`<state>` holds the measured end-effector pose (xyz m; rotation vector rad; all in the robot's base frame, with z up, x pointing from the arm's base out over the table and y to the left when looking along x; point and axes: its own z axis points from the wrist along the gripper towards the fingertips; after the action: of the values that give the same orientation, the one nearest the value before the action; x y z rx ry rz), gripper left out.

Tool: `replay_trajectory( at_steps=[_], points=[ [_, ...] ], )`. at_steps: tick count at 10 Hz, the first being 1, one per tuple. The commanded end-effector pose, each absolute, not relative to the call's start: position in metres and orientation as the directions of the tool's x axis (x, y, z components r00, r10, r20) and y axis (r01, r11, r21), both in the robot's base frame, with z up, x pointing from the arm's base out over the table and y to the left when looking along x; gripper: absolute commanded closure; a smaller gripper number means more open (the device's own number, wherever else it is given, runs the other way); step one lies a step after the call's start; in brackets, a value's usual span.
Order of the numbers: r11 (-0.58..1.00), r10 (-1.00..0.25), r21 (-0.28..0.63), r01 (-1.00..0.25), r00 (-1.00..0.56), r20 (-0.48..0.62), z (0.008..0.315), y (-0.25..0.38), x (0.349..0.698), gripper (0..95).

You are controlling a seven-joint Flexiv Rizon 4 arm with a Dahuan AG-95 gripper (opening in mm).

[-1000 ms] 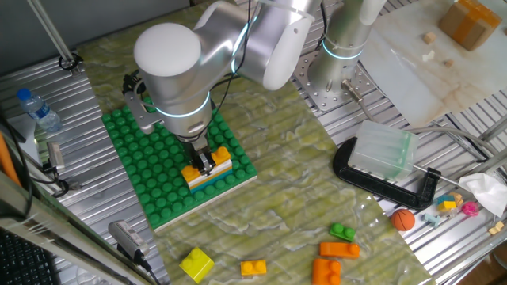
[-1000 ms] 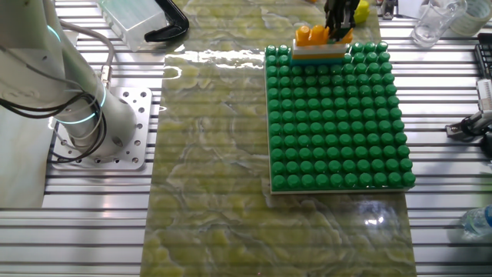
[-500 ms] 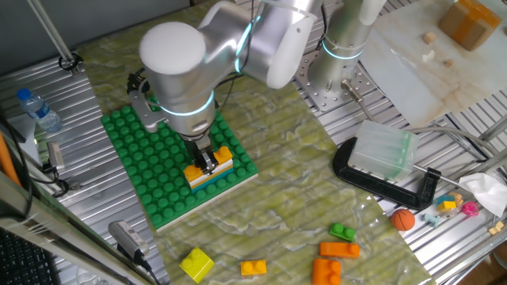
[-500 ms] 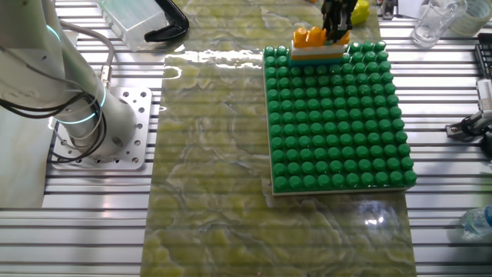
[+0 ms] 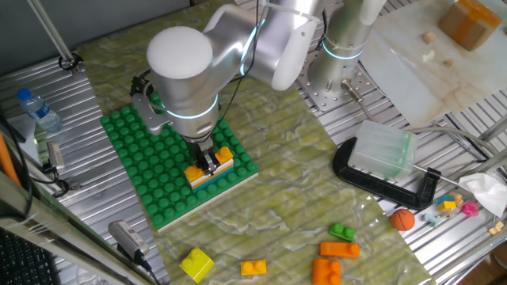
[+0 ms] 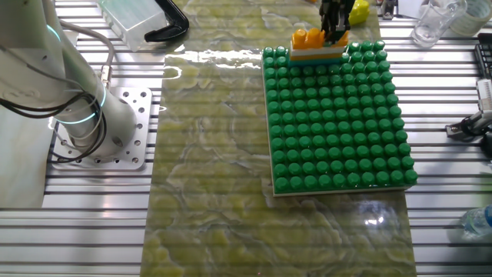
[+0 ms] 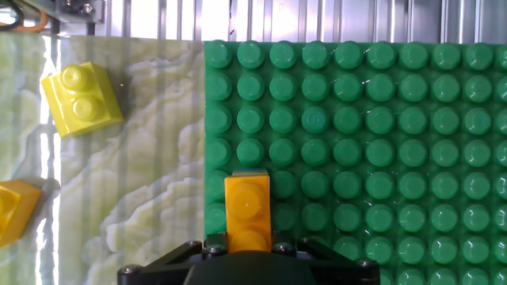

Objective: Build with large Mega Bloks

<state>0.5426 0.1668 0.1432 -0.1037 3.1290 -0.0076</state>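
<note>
Hand view, reading from the left: a yellow brick point(image 7: 82, 96) and a second, orange-yellow brick point(image 7: 17, 207) lie loose on the mat, beside the green baseplate point(image 7: 380, 119); the orange brick point(image 7: 248, 214) sits near the plate's left edge, its long axis running straight away from the camera toward the plate's far side, studs up. The gripper point(image 7: 248, 247) appears clamped around that brick's middle, though the fingertips themselves are mostly hidden under the housing. In one fixed view the brick tops a small stack point(image 5: 210, 168) of teal, white and orange layers at a corner of the plate, well apart from the spare orange bricks point(image 5: 334, 260) and the green brick point(image 5: 343, 233) further right. My worry: if the studs below are not lined up, pressing could skew the brick or tip the stack toward the plate's edge; pulling away before letting go could lift the top layer off again.
</note>
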Motion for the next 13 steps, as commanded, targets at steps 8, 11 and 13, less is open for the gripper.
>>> replay_trajectory(
  at_steps=[8,11,13],
  points=[
    [0.997,-0.082,-0.013,-0.081,-0.997,-0.017,0.1364,0.1705,0.5461,95.0],
    [0.996,-0.086,-0.003,-0.086,-0.996,-0.024,0.1383,0.1706,0.5479,95.0],
    [0.995,-0.095,-0.011,-0.095,-0.995,-0.016,0.1445,0.1707,0.5503,95.0]
  ],
)
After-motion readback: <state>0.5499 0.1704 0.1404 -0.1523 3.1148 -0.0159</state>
